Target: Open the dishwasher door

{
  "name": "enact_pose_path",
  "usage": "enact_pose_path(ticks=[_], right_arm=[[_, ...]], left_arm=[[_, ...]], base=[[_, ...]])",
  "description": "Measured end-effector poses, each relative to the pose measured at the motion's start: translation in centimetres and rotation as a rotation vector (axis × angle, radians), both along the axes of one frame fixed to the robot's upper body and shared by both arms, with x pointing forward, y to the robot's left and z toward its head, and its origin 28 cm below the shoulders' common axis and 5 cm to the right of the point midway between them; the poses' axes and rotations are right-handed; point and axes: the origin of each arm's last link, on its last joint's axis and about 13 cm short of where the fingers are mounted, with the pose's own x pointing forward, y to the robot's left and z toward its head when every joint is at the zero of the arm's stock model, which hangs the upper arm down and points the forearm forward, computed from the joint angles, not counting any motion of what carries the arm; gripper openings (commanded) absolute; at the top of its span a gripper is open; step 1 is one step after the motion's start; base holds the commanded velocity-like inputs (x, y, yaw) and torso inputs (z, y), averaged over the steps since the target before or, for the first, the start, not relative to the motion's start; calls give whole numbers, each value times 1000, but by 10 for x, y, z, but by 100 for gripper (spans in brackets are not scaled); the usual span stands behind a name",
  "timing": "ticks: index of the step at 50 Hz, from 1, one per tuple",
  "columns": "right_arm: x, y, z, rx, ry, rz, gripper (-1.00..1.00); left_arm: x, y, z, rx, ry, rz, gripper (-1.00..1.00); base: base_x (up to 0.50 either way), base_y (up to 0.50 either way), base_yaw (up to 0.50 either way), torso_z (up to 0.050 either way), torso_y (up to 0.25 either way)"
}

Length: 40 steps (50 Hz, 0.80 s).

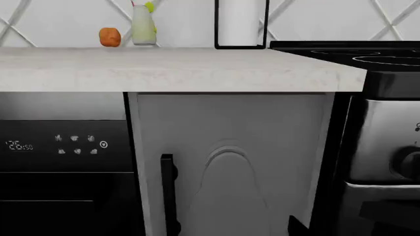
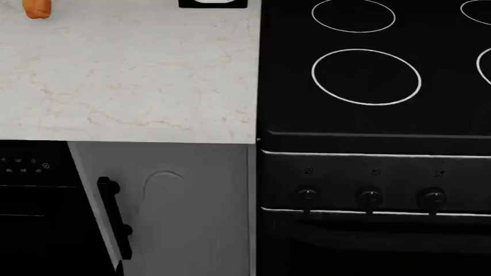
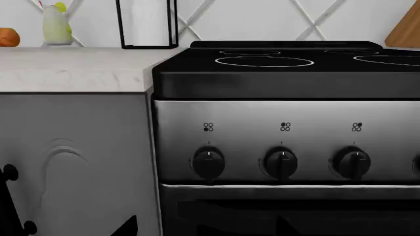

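Stove (image 2: pixel 368 75): the biggest thing here, a black glass cooktop with white ring burners, filling the right side from the head camera. Its front carries a row of round knobs (image 3: pixel 282 163) with small burner symbols above them; the right wrist view shows that panel as brushed steel.

Counter (image 2: pixel 130 80): pale marbled stone, butted against the stove's left edge, running back to a white wall with diagonal lines.

Dishwasher door (image 1: pixel 62 177): glossy black front under the counter at the far left, just beside the grey cabinet. It sits closed and flush, with a small white digital display and a cluster of touch icons (image 1: pixel 77 145) near its top and thin horizontal lines lower down. Only its right-hand part is in any picture.

Cabinet door (image 2: pixel 192 213): pale grey with a raised arched panel, between dishwasher and stove, carrying a black vertical bar handle (image 2: pixel 115 221) on its left side.

Paper towel holder (image 1: pixel 241 24): black wire frame around a white roll, at the back of the counter near the stove.

Glass (image 1: pixel 143 24): pale green drink with a lime wedge, by the wall.

Orange item (image 1: pixel 109 37): small and rounded, just beside the glass.

Grippers: dark fingertips show at the bottom edge of the wrist views; the right one's two stand apart, but I cannot tell how the left jaws stand.
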Motion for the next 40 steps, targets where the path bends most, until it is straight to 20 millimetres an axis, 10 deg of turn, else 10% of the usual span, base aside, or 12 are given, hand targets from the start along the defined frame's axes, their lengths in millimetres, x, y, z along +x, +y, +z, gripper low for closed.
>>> enact_pose_path(ticks=[40], right_arm=[[-2,3,-1,-24,-7,18,100]], left_arm=[[-3,0,2,9,-28,-4,100]], base=[[0,231,0,0,0]])
